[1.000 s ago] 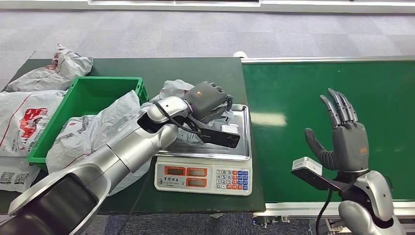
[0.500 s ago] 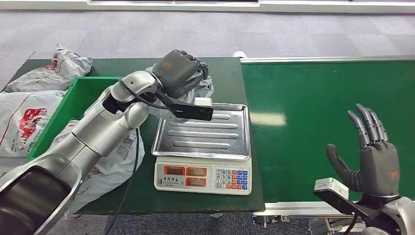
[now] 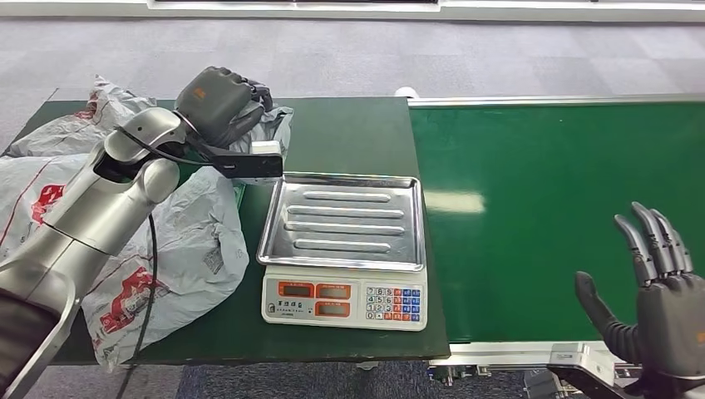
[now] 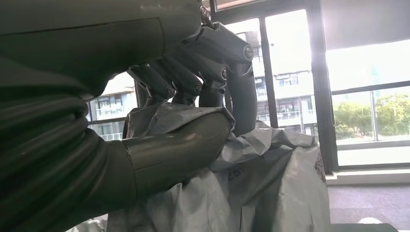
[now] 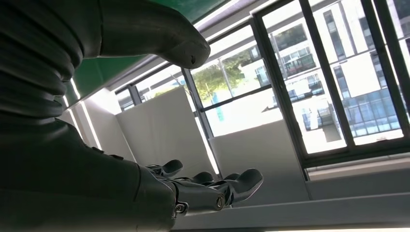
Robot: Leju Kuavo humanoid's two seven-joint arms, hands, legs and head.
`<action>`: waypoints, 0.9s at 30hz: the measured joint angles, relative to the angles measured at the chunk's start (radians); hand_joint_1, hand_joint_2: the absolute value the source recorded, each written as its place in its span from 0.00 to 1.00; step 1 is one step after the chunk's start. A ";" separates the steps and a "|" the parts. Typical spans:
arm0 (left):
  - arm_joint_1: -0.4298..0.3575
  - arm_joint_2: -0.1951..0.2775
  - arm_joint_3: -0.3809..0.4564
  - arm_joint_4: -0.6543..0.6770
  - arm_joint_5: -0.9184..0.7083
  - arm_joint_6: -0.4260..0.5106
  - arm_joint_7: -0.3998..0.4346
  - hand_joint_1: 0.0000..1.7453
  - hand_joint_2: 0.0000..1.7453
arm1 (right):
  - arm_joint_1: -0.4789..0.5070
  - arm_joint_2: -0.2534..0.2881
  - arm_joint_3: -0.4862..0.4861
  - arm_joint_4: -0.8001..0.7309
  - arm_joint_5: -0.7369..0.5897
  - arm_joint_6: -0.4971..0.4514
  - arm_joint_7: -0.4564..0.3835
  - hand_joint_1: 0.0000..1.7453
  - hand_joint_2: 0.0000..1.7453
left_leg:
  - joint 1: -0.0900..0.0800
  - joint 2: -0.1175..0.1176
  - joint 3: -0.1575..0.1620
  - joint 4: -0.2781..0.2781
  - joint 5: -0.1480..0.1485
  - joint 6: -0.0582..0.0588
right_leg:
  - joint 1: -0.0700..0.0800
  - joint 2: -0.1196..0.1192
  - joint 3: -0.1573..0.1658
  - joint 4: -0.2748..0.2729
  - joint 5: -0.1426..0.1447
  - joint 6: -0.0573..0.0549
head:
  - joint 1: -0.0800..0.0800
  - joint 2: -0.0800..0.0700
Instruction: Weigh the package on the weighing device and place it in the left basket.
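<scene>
Package (image 3: pixel 268 125) hangs clenched in the left hand (image 3: pixel 218 101), held above the table beside the empty scale (image 3: pixel 342 249). Basket lies beneath the forearm, hidden by bags (image 3: pixel 187 241). Recommend lowering before release. Right hand (image 3: pixel 665 307) open, idle.

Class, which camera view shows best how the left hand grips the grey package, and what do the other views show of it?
The left wrist view: the left hand closes its fingers and thumb on the crumpled grey package. The head view shows the package mostly behind that hand. The right wrist view faces windows.
</scene>
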 joint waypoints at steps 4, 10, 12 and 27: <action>0.000 0.013 0.007 -0.008 -0.008 0.000 0.003 1.00 1.00 | 0.004 0.005 0.000 -0.006 0.005 0.000 -0.003 0.00 1.00 | 0.000 0.000 0.000 0.000 0.000 0.000 | 0.000 0.000 0.000 0.000 0.001 0.000 | 0.000 0.000; -0.059 0.040 0.020 -0.013 -0.042 -0.028 0.059 1.00 1.00 | 0.040 0.009 -0.023 -0.032 0.000 0.000 0.007 0.00 1.00 | 0.000 0.000 -0.001 0.001 0.001 0.000 | 0.000 0.000 -0.001 0.000 0.001 -0.001 | 0.000 0.000; -0.098 0.066 0.040 -0.011 -0.036 -0.037 0.073 1.00 1.00 | 0.073 0.014 -0.043 -0.054 -0.001 -0.002 0.002 0.00 1.00 | 0.000 0.001 -0.001 0.000 0.000 -0.001 | 0.000 0.001 -0.001 0.000 0.001 -0.001 | 0.000 0.000; -0.069 0.451 0.287 -0.017 0.050 -0.007 0.034 1.00 1.00 | 0.276 0.165 -0.223 -0.229 -0.010 0.085 -0.095 0.00 1.00 | 0.000 0.009 0.005 -0.005 -0.002 -0.005 | 0.000 0.007 -0.001 0.001 -0.003 -0.007 | 0.000 0.000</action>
